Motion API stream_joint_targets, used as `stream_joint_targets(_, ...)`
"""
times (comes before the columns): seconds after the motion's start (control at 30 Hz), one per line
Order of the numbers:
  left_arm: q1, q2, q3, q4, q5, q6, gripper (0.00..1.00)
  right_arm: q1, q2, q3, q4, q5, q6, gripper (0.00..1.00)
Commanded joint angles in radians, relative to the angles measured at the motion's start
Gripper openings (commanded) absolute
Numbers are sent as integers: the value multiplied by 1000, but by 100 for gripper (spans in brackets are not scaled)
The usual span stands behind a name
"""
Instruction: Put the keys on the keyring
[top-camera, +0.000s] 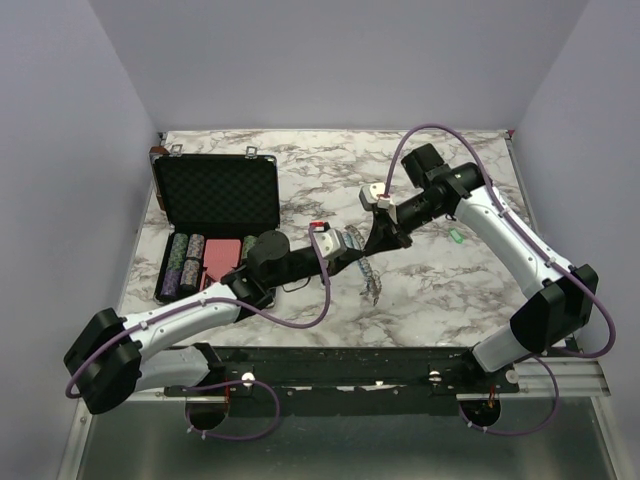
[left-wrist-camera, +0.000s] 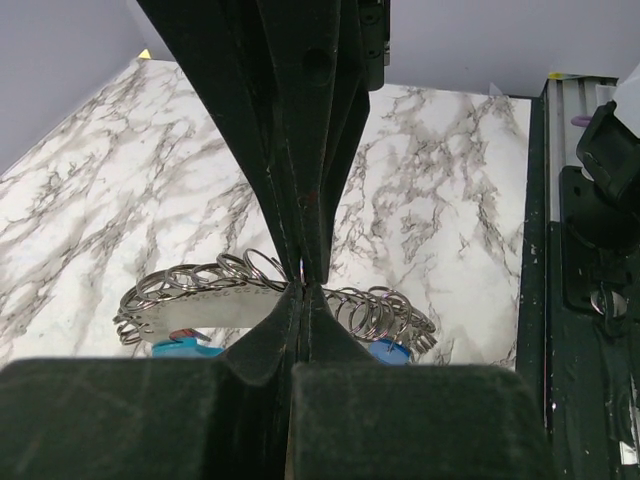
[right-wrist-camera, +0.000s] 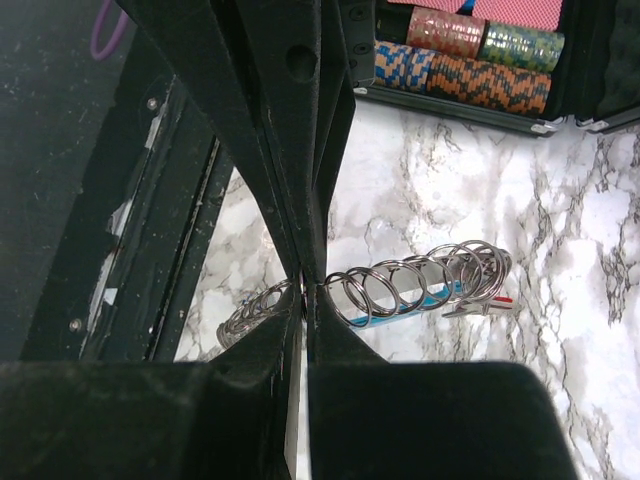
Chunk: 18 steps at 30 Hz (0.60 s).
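**Keyring (left-wrist-camera: 200, 305) pinched from two sides**

Thin, bright wire loops sit close together like a spring along a flat, dull-grey metal strip with a gentle curve. Patches of glossy blue plastic peek out beneath the strip, and the right wrist view shows a small red-tipped sliver at its far end. The keyring is held between the two hands above the middle of the tabletop (top-camera: 440, 290), which is white and marble-patterned with grey veins. It is clear of that surface.

The left hand (left-wrist-camera: 304, 285) has its matte black, wedge-shaped fingers (left-wrist-camera: 290, 150) pressed together on the strip about halfway along. The right hand (right-wrist-camera: 306, 290) is clamped tight too, with its tips meeting on the loops nearer one end.

Off to the left the case (top-camera: 215, 195) lies open, black with pimpled foam lining, and rows of striped poker chips (top-camera: 185, 262) fill its near half. A green speck (top-camera: 455, 237) lies beside the right arm, too small to identify.
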Motion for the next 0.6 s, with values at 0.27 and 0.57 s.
stream_joint_targets(0.27, -16, -94, -122, 227, -94, -83, 0, 18, -28, -51, 106, -88, 124, 20)
stream_joint_targets(0.57, -16, -117, -168, 280, -123, -125, 0, 18, -27, -76, 141, -94, 159, 22)
